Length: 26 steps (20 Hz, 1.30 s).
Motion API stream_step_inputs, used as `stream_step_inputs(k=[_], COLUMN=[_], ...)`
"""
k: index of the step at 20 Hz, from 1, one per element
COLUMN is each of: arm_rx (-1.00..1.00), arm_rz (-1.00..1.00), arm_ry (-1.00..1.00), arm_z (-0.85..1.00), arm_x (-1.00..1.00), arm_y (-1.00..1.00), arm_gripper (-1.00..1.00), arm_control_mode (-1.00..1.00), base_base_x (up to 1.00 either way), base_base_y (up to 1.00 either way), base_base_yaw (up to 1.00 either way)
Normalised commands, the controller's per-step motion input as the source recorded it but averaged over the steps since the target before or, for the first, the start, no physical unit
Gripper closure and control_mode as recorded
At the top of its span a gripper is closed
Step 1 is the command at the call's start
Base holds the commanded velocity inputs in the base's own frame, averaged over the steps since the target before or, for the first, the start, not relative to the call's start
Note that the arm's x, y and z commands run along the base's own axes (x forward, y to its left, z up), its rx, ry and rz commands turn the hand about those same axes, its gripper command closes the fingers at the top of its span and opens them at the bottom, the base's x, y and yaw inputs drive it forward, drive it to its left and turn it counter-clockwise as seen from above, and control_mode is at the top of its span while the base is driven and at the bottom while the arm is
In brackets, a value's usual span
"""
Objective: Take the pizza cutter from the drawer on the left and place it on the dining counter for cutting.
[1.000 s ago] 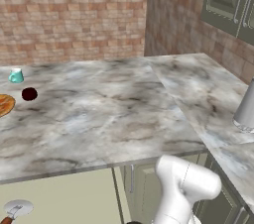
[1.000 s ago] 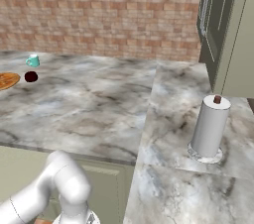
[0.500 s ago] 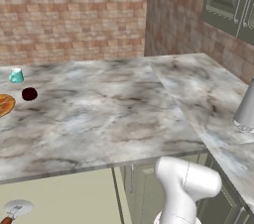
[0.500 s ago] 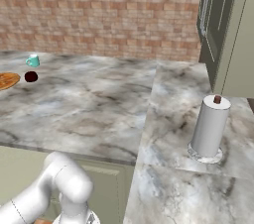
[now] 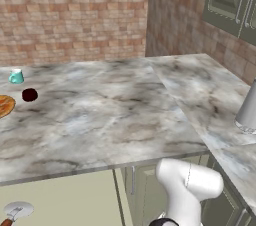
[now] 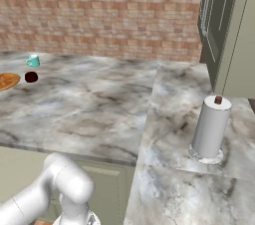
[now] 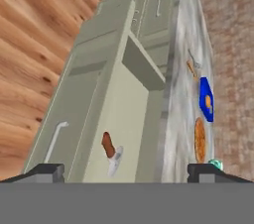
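Observation:
The drawer [image 7: 121, 114] stands pulled out below the dining counter [image 7: 174, 94], its pale inside in plain sight and its silver bar handle [image 7: 53, 140] on the sage-green front. The pizza cutter [image 7: 110, 152] lies flat on the drawer floor, reddish-brown handle and silvery head together. My gripper [image 7: 125, 176] is open and hangs above and short of the cutter, both fingertips [image 7: 43, 172] apart and holding nothing. From the left base view the cutter [image 5: 15, 212] lies in the open drawer [image 5: 65, 200] under the marble dining counter [image 5: 100, 125].
On the counter's far left stand a teal cup [image 5: 16, 76], a dark red ball [image 5: 30, 94] and a pizza [image 5: 3, 106]. A blue box [image 7: 206, 100] sits further along. A paper towel roll [image 6: 210, 128] stands on the right wing. Cabinet doors [image 5: 145, 190] flank the drawer.

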Motion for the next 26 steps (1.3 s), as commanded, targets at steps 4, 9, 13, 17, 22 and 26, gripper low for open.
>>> stream_step_inputs(k=[4,9,13,17,22,26], arm_rx=[0.06,0.14,0.2,0.19,0.19,0.13], arm_rz=[-0.14,-0.19,-0.2,-0.23,-0.23,-0.24], arm_ry=[0.18,0.31,0.34,0.35,0.31,0.27], arm_z=[0.94,0.76,0.74,0.53,0.33,0.29], arm_x=[0.14,0.62,0.71,0.79,0.72,0.66], arm_y=[-0.08,-0.43,-0.56,-0.61,-0.6,-0.54], arm_gripper=[-1.0,-1.0,-1.0,-1.0,-1.0,-1.0], arm_control_mode=[-1.0,-1.0,-1.0,-1.0,-1.0,-1.0], base_base_x=[0.0,0.0,0.0,0.0,0.0,0.0], base_base_y=[0.0,0.0,0.0,0.0,0.0,0.0], base_base_yaw=[0.0,0.0,0.0,0.0,0.0,0.0])
